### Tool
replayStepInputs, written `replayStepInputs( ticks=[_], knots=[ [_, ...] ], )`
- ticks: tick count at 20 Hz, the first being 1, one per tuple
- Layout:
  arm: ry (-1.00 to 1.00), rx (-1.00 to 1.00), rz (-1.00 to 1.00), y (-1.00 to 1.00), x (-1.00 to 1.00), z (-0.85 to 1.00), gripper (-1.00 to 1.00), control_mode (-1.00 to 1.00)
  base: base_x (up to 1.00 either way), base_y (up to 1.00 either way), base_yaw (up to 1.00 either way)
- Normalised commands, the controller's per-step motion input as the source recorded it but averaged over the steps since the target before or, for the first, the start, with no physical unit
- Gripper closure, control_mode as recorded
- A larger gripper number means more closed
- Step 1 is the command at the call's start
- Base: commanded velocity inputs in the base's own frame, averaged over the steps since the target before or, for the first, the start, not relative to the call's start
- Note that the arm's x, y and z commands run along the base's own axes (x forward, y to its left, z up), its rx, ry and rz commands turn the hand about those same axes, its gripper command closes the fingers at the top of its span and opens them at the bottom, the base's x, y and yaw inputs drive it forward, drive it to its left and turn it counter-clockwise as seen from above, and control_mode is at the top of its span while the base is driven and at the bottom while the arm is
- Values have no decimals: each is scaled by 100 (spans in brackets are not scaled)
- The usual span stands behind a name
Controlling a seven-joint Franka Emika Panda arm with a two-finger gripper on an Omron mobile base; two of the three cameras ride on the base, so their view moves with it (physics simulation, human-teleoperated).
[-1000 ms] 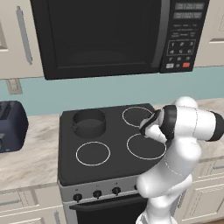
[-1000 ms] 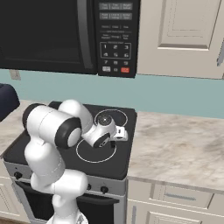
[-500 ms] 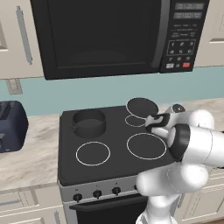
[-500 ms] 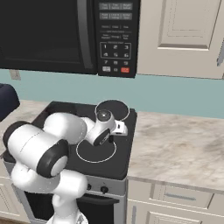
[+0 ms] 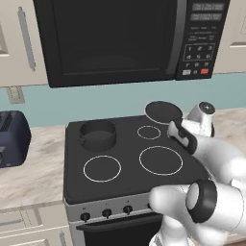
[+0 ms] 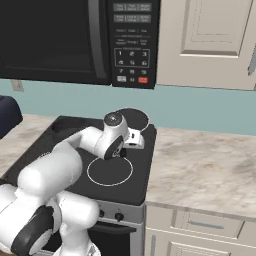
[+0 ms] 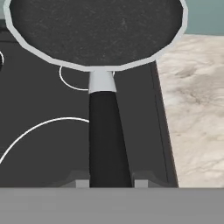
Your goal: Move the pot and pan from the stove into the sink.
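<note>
A black microwave (image 5: 129, 41) hangs between cream cabinets (image 6: 210, 40) above a pale teal backsplash (image 5: 96, 103). Marbled counter (image 6: 200, 165) runs to either side, a dark blue toaster (image 5: 12, 139) standing at the left beneath a wall outlet (image 5: 15, 94).

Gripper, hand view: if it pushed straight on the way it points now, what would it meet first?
The gripper is shut on the pan handle, so the pan travels with it. Beyond the pan lies the teal wall behind the stove; depth unclear.
</note>
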Motion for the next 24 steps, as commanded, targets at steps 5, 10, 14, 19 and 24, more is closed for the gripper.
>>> replayStepInputs(
  ticks=[5,10,14,19,24],
  knots=[
    [5,-3,4,-6,-83,14,100,-100,0,0,0],
    [3,-3,7,-1,-93,1,100,-100,0,0,0],
    [0,-2,13,0,-97,0,100,-100,0,0,0],
    [0,-1,23,-2,-82,-2,100,-100,0,0,0],
    [0,0,27,-1,-57,-1,100,-100,0,0,0]
  ],
)
